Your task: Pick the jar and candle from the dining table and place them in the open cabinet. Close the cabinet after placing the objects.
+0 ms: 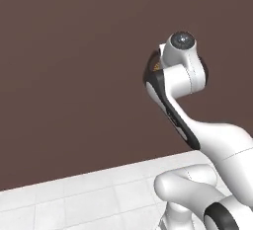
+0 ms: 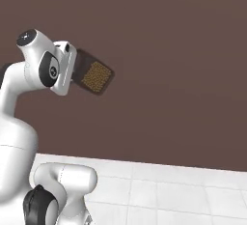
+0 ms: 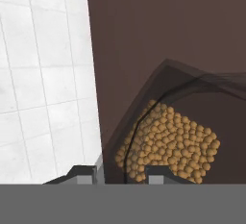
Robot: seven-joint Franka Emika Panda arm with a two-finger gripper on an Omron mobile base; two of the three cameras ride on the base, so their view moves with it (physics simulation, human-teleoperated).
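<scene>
Brown wall (image 2: 169,50) behind pincer-held jar (image 2: 95,77)

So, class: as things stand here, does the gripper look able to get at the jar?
Yes, it seems so already: the gripper is shut on the jar, held up in front of the brown wall, with nothing in between.

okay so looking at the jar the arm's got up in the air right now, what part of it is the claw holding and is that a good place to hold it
The claw is shut on the jar at one end, its fingertips straddling the glass wall. The jar is tilted, so the tan grains have slumped to one side. That end looks like a fair hold: the squat body seems too broad to span. Which end it is, top or base, cannot be told.
</scene>
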